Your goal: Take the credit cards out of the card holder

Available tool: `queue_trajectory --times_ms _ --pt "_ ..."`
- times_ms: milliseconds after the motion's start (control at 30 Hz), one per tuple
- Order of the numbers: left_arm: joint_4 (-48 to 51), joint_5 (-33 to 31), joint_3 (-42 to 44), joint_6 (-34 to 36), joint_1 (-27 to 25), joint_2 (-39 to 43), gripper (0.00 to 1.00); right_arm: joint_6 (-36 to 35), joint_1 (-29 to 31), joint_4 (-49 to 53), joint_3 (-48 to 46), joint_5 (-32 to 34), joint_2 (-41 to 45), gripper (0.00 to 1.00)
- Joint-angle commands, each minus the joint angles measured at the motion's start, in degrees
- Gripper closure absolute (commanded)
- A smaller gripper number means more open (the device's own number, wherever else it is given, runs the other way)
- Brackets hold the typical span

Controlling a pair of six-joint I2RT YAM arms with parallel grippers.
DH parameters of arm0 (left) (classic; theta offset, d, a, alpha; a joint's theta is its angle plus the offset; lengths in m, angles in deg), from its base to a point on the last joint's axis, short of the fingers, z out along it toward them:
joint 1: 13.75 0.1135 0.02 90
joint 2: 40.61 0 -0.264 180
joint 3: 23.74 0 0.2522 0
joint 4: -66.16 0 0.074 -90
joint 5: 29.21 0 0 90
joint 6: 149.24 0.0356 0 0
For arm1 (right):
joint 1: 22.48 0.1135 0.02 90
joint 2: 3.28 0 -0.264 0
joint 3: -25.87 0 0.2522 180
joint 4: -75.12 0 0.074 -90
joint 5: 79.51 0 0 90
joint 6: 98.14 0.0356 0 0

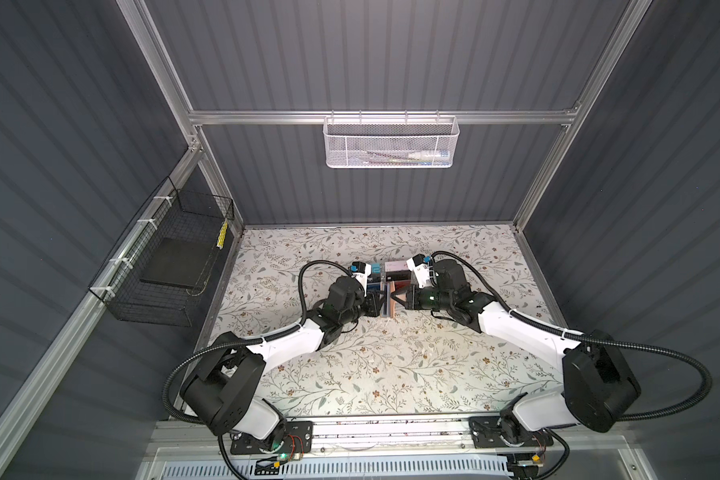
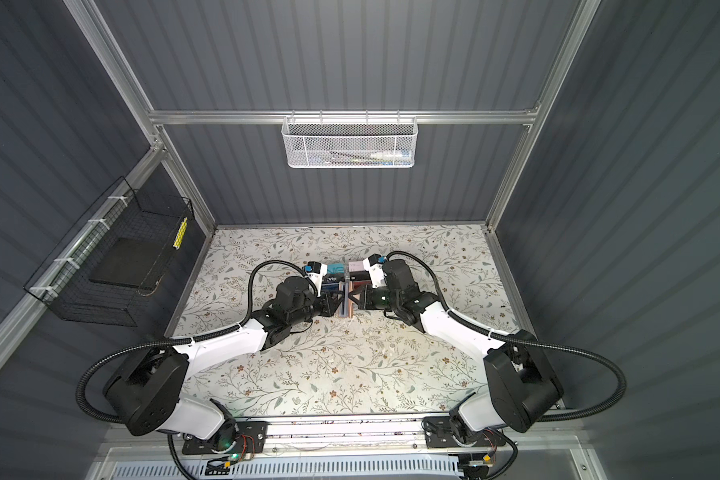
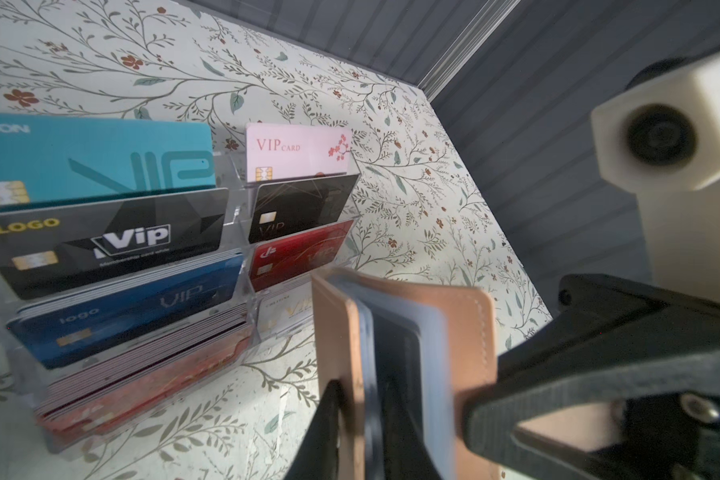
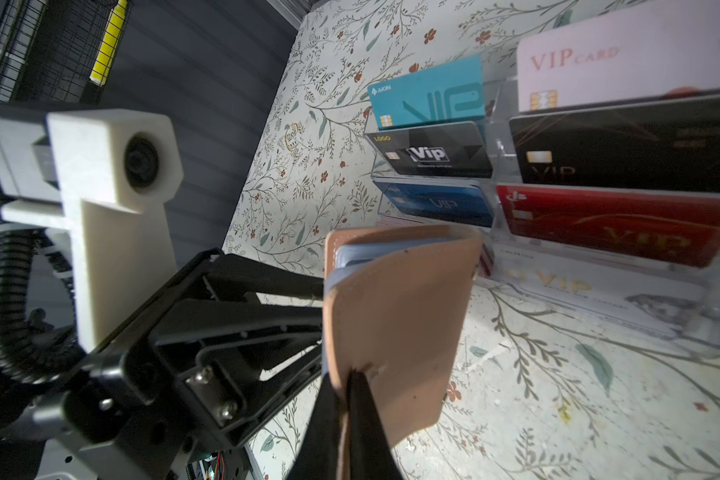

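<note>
The tan card holder (image 1: pixel 386 305) (image 2: pixel 346 304) is held upright above mid-table, slightly open, showing grey-blue pages (image 3: pixel 433 332). My left gripper (image 1: pixel 378 306) (image 3: pixel 362 399) is closing on one cover (image 3: pixel 337 332), with one finger outside it and the other between the pages. My right gripper (image 1: pixel 395 305) (image 4: pixel 346 382) is shut on the opposite cover (image 4: pixel 400 311). A dark face shows between the pages; I cannot tell whether it is a card. Credit cards stand in a clear rack (image 3: pixel 242 216) just behind, among them teal (image 3: pixel 100 162), black (image 3: pixel 113 241), blue (image 3: pixel 134 307), pink (image 3: pixel 300 149) and red (image 3: pixel 300 253).
The rack (image 1: pixel 385 272) sits directly behind both grippers on the floral table (image 1: pixel 391 365). A black wire basket (image 1: pixel 163 266) hangs on the left wall. A white mesh basket (image 1: pixel 391 141) hangs on the back rail.
</note>
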Motion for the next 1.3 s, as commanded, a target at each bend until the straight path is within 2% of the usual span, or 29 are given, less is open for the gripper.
queue_trajectory --times_ms 0,200,333,533,667,900,1033,1100,1267 --pt "3.0 0.4 -2.1 -0.3 0.1 -1.5 0.80 0.1 0.5 -3.6 0.7 -2.9 1.8 1.00" --pt "3.3 1.0 -2.6 -0.6 0.1 -2.8 0.82 0.1 0.5 -3.8 0.6 -3.1 1.9 1.00" --pt "3.0 0.8 -2.1 -0.7 0.1 -2.0 1.00 -0.5 0.5 -3.2 0.8 -2.4 1.7 1.00" --pt "1.7 0.2 -0.8 -0.8 0.1 -0.3 1.00 -0.7 0.5 -2.6 1.2 -2.1 0.7 1.00" --pt "1.7 -0.2 -0.5 -0.9 0.1 0.3 1.00 -1.3 0.5 -1.7 1.5 -0.8 0.6 0.93" --pt "8.8 -7.5 -2.1 0.7 0.0 3.8 1.00 -2.3 0.5 -0.2 1.6 1.5 0.9 0.57" --pt "11.6 -9.9 -3.2 0.7 -0.3 3.9 1.00 -2.1 0.4 -0.3 1.7 1.4 0.6 0.51" --pt "15.2 -13.1 -5.1 1.5 -1.4 3.4 1.00 -2.2 0.5 -0.1 1.8 1.6 0.4 0.47" --pt "22.5 -18.9 -9.9 3.6 -4.3 1.3 1.00 -1.5 0.5 -1.0 1.7 1.0 -0.5 0.44"
